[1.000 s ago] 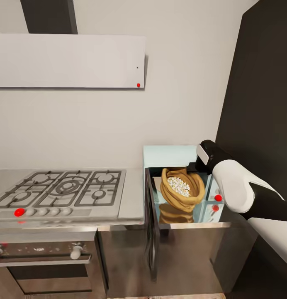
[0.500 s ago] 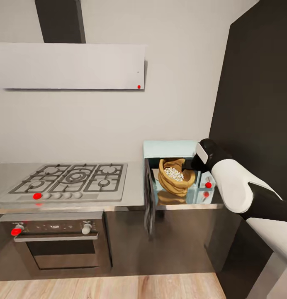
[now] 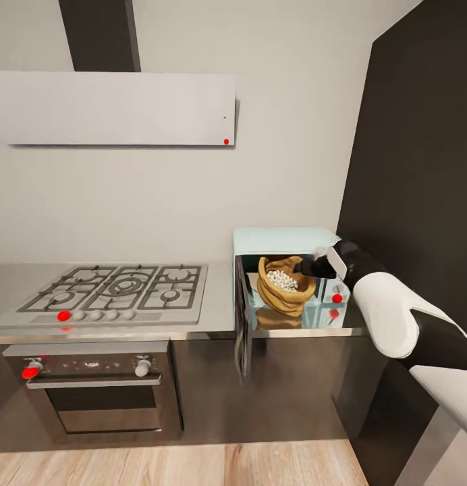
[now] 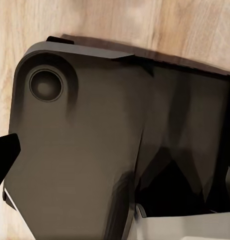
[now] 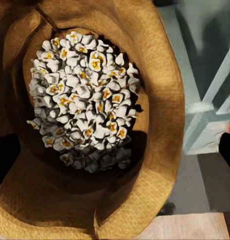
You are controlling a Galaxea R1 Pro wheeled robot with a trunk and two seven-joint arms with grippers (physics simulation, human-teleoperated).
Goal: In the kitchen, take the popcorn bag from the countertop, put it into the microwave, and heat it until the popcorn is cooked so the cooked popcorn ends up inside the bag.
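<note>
So no readable brand or writing is showing up anywhere, just red dots on the appliances. The right gripper [image 3: 309, 266] is reaching into the microwave [image 3: 281, 240] and sitting right at the rim of the popcorn bag [image 3: 285, 293], but I can't tell whether it's clamped on it or loose, since the fingers are too dark and small from the head view. The left gripper [image 4: 5, 159] is only showing as a dark fingertip over the robot's dark base [image 4: 95, 150], so its state is unclear too. The bag is standing upright inside the open microwave, whose door [image 3: 242, 317] is swinging out toward the camera. The popcorn [image 5: 82, 95] is looking puffed, white with yellow centres, heaped inside the wrinkly tan sack. Everything is sitting on the steel countertop [image 3: 220, 317], right of the gas hob [image 3: 119, 290]
</note>
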